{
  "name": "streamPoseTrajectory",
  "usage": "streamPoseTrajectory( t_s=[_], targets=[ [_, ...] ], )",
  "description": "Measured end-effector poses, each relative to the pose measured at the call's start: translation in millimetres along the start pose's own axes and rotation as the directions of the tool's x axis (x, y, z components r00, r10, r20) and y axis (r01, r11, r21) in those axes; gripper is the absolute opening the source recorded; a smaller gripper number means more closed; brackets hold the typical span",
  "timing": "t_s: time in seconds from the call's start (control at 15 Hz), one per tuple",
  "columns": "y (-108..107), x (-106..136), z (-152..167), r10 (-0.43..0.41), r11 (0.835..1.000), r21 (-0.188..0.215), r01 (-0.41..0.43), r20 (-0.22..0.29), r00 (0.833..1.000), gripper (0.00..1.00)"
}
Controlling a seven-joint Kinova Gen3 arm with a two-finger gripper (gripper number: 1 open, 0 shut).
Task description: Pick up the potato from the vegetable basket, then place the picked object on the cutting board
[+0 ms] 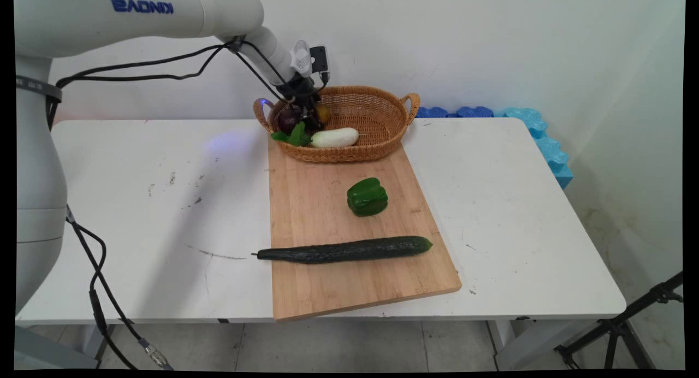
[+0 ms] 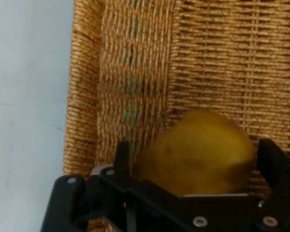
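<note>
My gripper (image 1: 313, 117) is lowered into the left end of a woven basket (image 1: 382, 128) at the back of the table. In the hand view the gripper (image 2: 197, 153) has one finger on each side of a yellow-brown potato (image 2: 193, 164), shut on it just above the basket's wicker floor. The potato (image 1: 323, 113) shows beside the black hand in the main view. A dark purple onion (image 1: 288, 117), some green leaves (image 1: 292, 135) and a white eggplant (image 1: 334, 137) lie close by in the same basket.
A wooden cutting board (image 1: 327, 290) runs from the basket to the table's near edge. A green bell pepper (image 1: 367, 197) and a long cucumber (image 1: 345, 249) lie on it. Blue foam blocks (image 1: 538, 132) line the back right. Black cables hang from the arm.
</note>
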Motion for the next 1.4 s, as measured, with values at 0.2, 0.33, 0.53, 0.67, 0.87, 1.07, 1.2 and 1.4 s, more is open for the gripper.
streamPoseTrajectory(
  t_s=[0.2,0.33,0.53,0.67,0.87,1.07,1.2,1.4],
  targets=[
    [-0.1,1.2,3.3,-0.001,1.000,0.002,0.001,-0.002,1.000,0.00],
    [0.2,2.2,5.3,-0.002,1.000,0.002,0.002,-0.003,1.000,0.00],
    [1.3,3.4,7.2,-0.004,1.000,0.001,0.004,-0.007,1.000,0.00],
    [2.5,4.7,8.1,-0.007,1.000,-0.001,0.007,-0.010,1.000,0.00],
    [3.8,8.0,6.6,-0.015,1.000,0.000,0.015,-0.018,1.000,0.00],
    [4.6,14.5,0.4,-0.026,1.000,0.008,0.026,-0.033,0.999,0.00],
    [5.2,20.6,-7.4,-0.031,0.999,0.018,0.031,-0.046,0.998,0.00],
    [6.5,27.0,-20.7,-0.031,0.999,0.032,0.033,-0.062,0.998,0.00]
  ],
)
